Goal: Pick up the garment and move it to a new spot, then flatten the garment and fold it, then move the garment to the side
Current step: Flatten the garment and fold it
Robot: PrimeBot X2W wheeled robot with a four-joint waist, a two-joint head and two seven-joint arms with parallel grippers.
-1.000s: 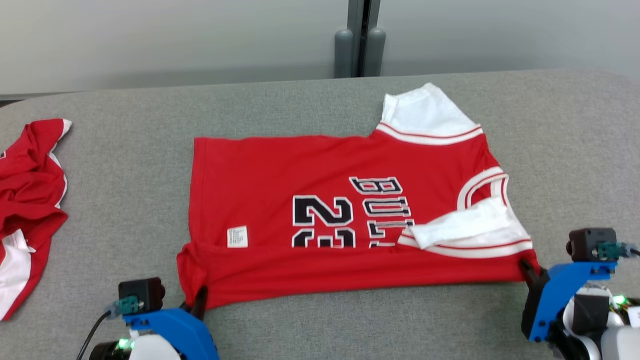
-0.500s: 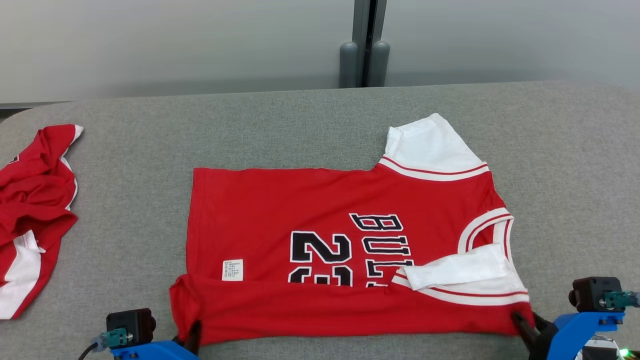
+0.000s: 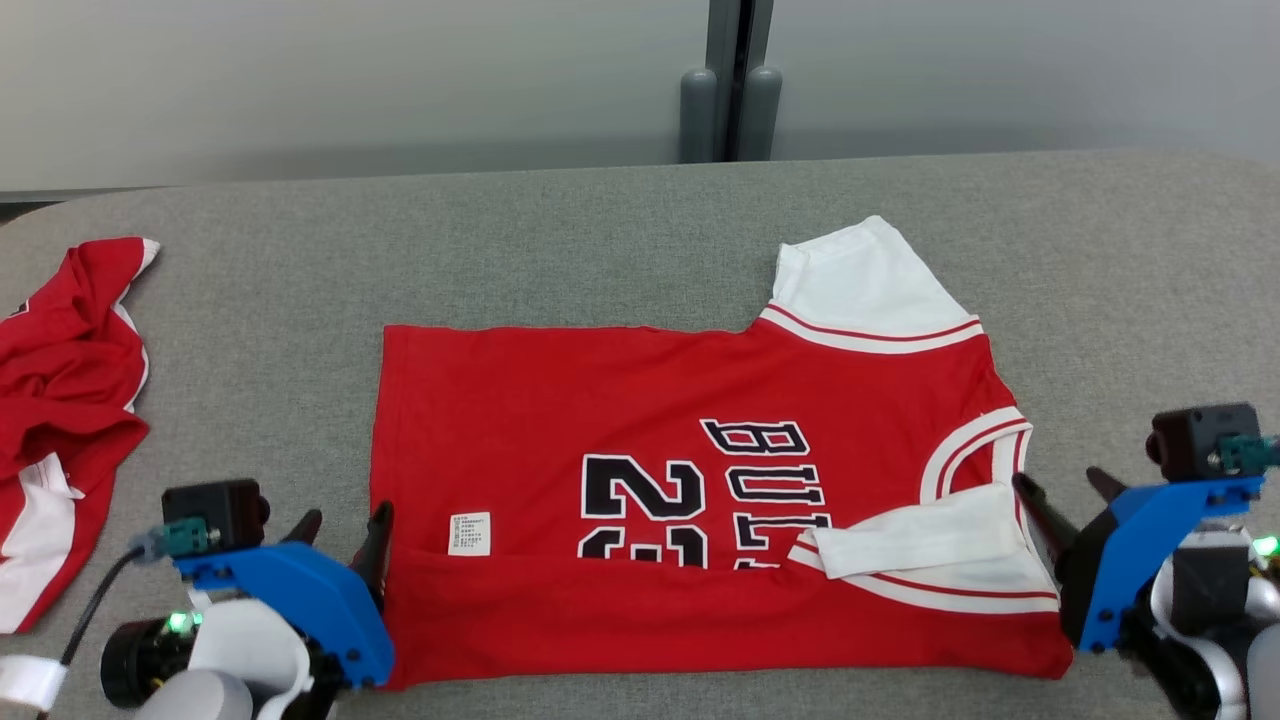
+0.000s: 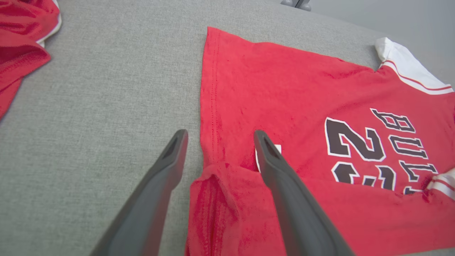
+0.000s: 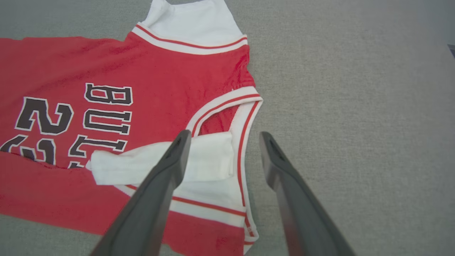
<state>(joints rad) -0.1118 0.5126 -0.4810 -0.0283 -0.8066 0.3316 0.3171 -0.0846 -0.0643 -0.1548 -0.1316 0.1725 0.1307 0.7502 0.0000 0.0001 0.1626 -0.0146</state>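
The red shirt (image 3: 640, 430) lies flat on the grey counter (image 3: 560, 240), a little right of the middle and close to the robot's side. Its long axis runs across, left to right: the hem points toward the robot's left and the neck toward its right, so the black number and lettering read sideways. The near long edge is folded up over the body, covering the lower part of the number. One white sleeve (image 3: 920, 540) lies folded in by the neck end, and the other sleeve (image 3: 860, 275) sticks out at the far right corner. The left end effector (image 3: 346, 515) hangs at the near hem corner, fingers spread, one over the cloth and one over the counter, pinching nothing. The right end effector (image 3: 1058, 478) sits at the neck end, spread too and gripping nothing. A second red shirt (image 3: 60, 380) lies crumpled at the counter's far left
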